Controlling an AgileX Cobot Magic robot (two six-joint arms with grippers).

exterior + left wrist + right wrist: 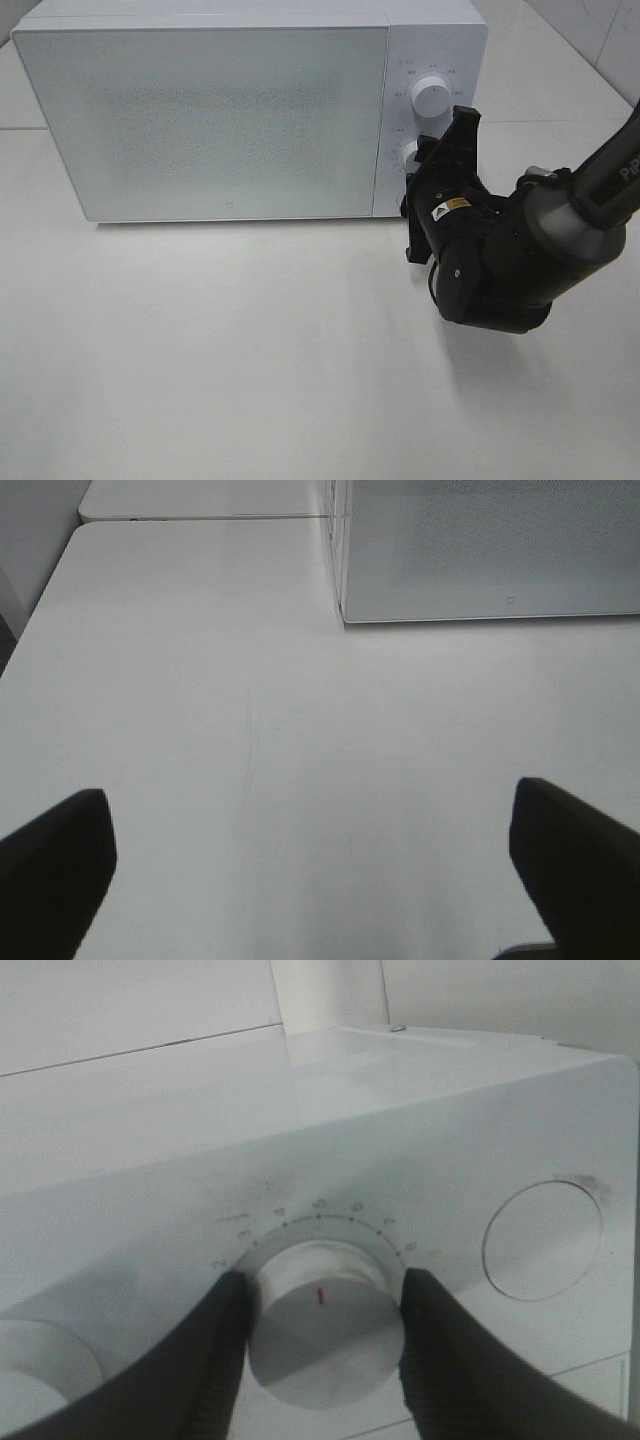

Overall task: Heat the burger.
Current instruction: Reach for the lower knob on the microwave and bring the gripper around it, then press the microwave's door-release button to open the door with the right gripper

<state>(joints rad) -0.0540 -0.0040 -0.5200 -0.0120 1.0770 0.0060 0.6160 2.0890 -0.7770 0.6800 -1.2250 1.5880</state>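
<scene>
Right claw (320, 1295) clenched on the microwave's (200, 110) lower dial (322, 1335).
Dial's red pointer (320, 1296) at 12 o'clock, under numeral 5; scale reads 2 to 8. Left claw (310, 820) released above tabletop (200, 680). The burger's place cannot be told.

A robot lab's test bench: a boxy white microwave oven (200, 110) across the frame's top stands on a plain glossy white tabletop (200, 350), with a black robot arm (585, 195) at right.
</scene>
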